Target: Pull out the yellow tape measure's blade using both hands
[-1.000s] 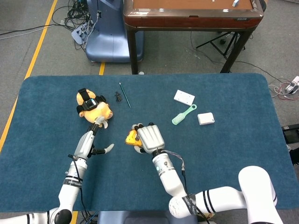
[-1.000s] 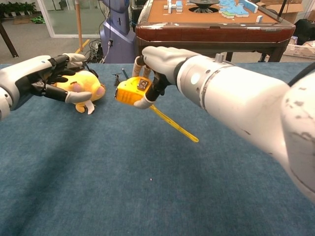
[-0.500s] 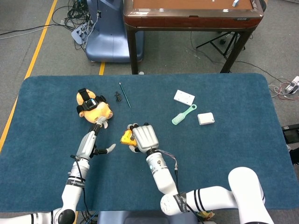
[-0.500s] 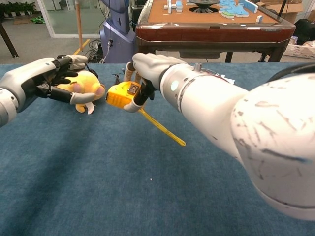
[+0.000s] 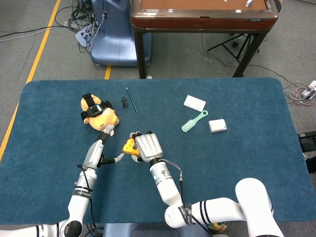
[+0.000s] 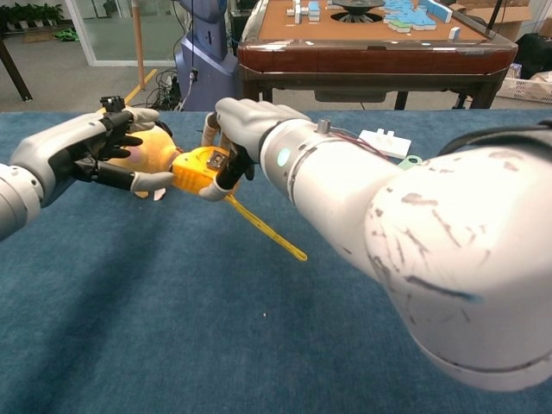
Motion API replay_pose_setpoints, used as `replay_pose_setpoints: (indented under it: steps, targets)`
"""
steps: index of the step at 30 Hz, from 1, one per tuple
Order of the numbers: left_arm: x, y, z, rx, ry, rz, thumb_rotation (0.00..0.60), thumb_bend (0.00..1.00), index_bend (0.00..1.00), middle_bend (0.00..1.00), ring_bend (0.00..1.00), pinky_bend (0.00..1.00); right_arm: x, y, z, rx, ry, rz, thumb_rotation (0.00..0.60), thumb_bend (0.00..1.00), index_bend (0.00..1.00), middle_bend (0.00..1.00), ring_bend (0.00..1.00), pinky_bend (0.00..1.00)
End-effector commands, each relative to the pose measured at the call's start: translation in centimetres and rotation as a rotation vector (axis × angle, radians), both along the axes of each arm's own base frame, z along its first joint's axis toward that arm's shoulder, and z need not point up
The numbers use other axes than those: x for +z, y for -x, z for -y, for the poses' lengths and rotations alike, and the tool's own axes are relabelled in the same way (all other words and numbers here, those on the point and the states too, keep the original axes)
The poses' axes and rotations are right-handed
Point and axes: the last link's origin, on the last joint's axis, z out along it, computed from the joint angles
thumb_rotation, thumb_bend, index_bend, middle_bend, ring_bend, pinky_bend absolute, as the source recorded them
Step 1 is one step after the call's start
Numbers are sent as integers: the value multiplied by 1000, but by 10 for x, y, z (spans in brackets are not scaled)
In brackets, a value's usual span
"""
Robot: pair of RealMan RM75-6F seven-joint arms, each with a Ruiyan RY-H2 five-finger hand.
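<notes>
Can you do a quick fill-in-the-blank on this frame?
1. The tape measure is held by the ____ robot hand.
2. The blade sticking out of it is ____ in colour.
3. The plush toy lies nearest the ____ robot hand.
4. The brush on the table is ____.

Missing words: right; yellow; left; green

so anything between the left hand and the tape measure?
Nothing visible. The left hand is right beside the tape measure, which the right hand holds; the plush toy lies behind.
</notes>
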Motion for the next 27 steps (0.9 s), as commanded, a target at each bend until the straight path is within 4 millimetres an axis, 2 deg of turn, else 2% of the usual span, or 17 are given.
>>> replay_pose_setpoints:
  steps: [1, 27]
  targets:
    - [-1, 0, 0, 2, 3, 1, 600, 214, 0, 0, 0, 0, 0, 0, 0, 1, 1, -4, 600, 646, 620, 641, 559, 281]
    - [-5, -6, -2, 5, 10, 10, 600, 215, 0, 0, 0, 0, -3, -1, 1, -9, -12, -1, 600, 646, 620, 641, 569, 281]
